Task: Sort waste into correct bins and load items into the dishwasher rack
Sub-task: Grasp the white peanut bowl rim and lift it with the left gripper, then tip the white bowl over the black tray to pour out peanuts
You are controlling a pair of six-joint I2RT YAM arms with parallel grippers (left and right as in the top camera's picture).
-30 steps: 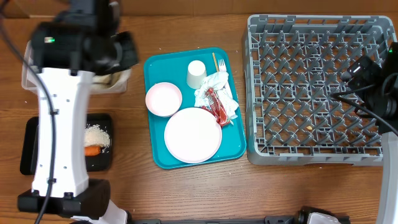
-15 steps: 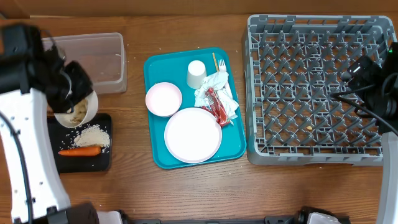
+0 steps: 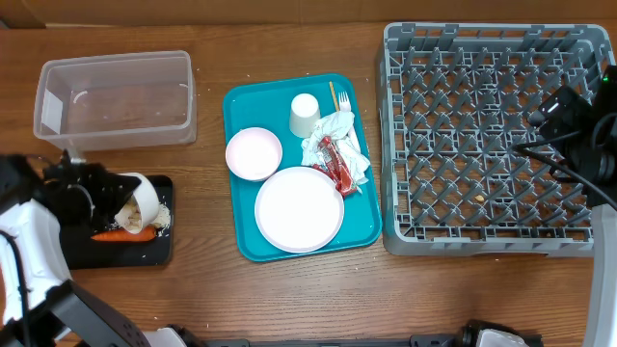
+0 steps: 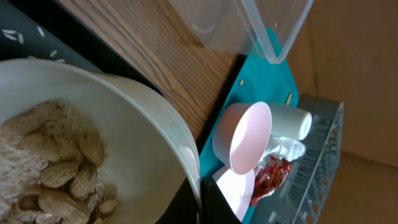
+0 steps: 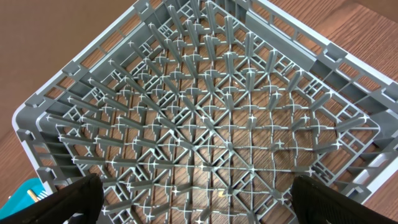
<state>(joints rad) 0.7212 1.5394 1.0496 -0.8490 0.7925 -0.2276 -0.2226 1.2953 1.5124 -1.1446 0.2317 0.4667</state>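
Left arm's got the peanut shell bowl tipped over the black tray, right arm just parked wide open

Lower left of the overhead: the left gripper [image 3: 108, 196] is clamped on the rim of a small white bowl [image 3: 138, 204], tilted on its side over the black tray [image 3: 101, 253], with the orange carrot [image 3: 123, 233] lying just under it. Wrist cam shows beige peanut shells [image 4: 56, 168] inside. The clear tub [image 3: 116, 58] sits upper left. On the teal tray [image 3: 241, 116] mid-frame: the other bowl [image 3: 254, 153], cup [image 3: 305, 115], plate [image 3: 299, 208], napkins [image 3: 333, 135], red wrapper [image 3: 335, 164] and fork [image 3: 341, 96]. The right gripper [image 5: 199, 205] hangs over the grey rack [image 3: 482, 39] at the right, fingers spread wide, holding nothing.
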